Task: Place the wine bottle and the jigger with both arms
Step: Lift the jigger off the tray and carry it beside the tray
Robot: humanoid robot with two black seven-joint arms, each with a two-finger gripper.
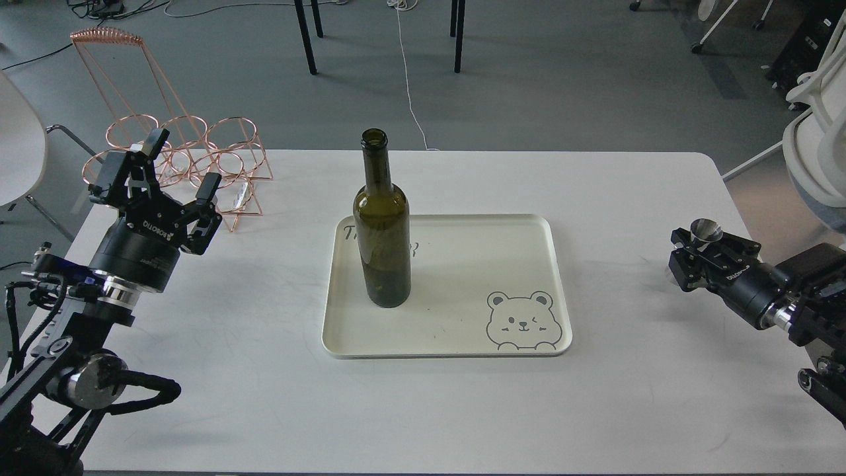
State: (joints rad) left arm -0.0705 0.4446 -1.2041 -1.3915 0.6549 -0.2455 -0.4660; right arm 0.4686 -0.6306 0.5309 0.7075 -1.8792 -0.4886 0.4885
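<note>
The wine bottle [382, 225], dark olive-green and open at the top, stands upright on the left part of the cream tray [476, 264] with a bear drawing. The jigger [705, 233], small and shiny, is held upright in my right gripper [704, 256], which is shut on it low over the table's right side, well right of the tray. My left gripper [185, 162] is open and empty above the table's left side, just in front of the wire rack and far left of the bottle.
A copper wire bottle rack [178, 149] stands at the table's back left corner, close behind my left gripper. A white chair [816, 132] is off the table's right edge, another [16, 142] off the left. The white table [264, 370] ends close to my right arm.
</note>
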